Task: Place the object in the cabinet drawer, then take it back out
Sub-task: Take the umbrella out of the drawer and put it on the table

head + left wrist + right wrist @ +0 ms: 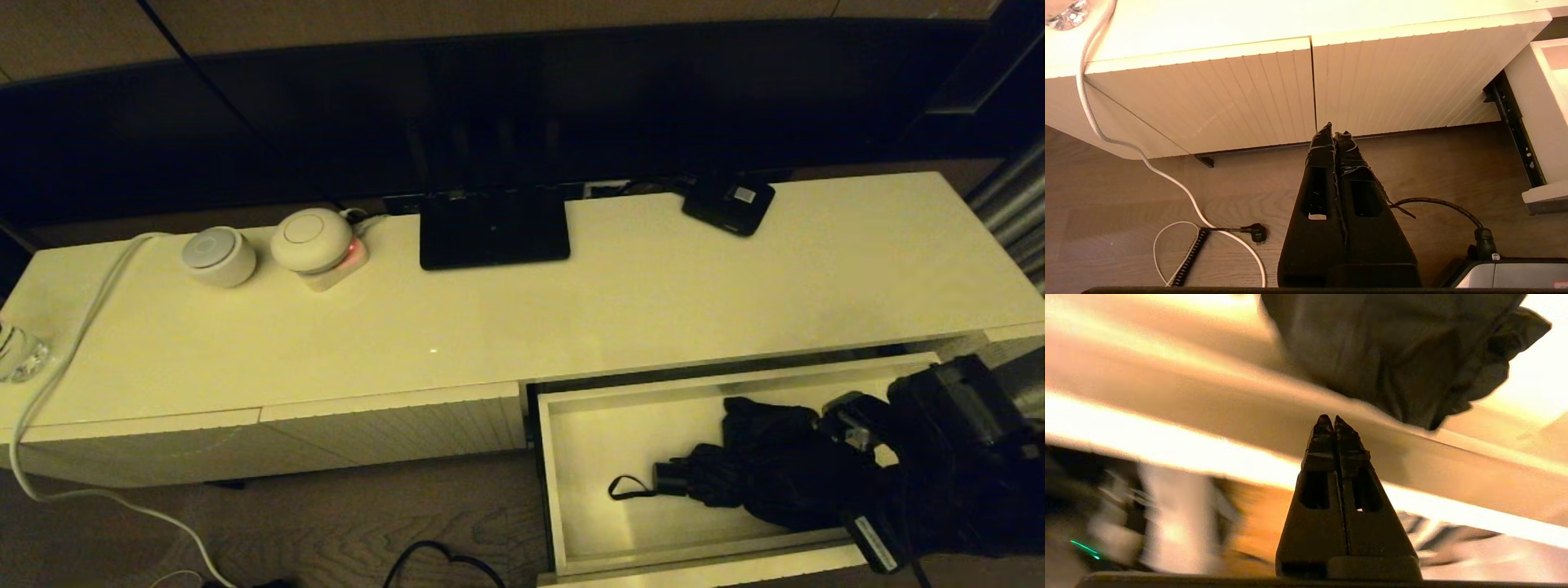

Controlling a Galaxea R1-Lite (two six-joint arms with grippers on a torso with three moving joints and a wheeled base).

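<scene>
The right gripper point(1334, 421) has its fingers pressed together with nothing between them; in its wrist view the tips sit just past the top edge of the drawer's front wall, on its inner side, with the bunched fabric of the umbrella point(1404, 355) beyond and above that edge. From the head view the right arm hangs over the right end of the open cabinet drawer point(549, 482), hiding that part of it, so I cannot tell whether the gripper touches the fabric. The umbrella point(759, 474) lies on the drawer floor toward the right, its short handle and wrist loop point(624, 487) pointing left into the bare part of the drawer.

The left gripper point(1334, 131) is parked low in front of the closed ribbed fronts, fingers also pressed together and empty, above the wooden floor.

With the umbrella inside and the drawer pulled out, the put-in half looks done, and the work in hand seems to be the turn toward taking it back out. The next move would call for the right gripper to spread its fingers and settle on a firm part such as the handle, since the loose fabric may slip or bunch
</scene>
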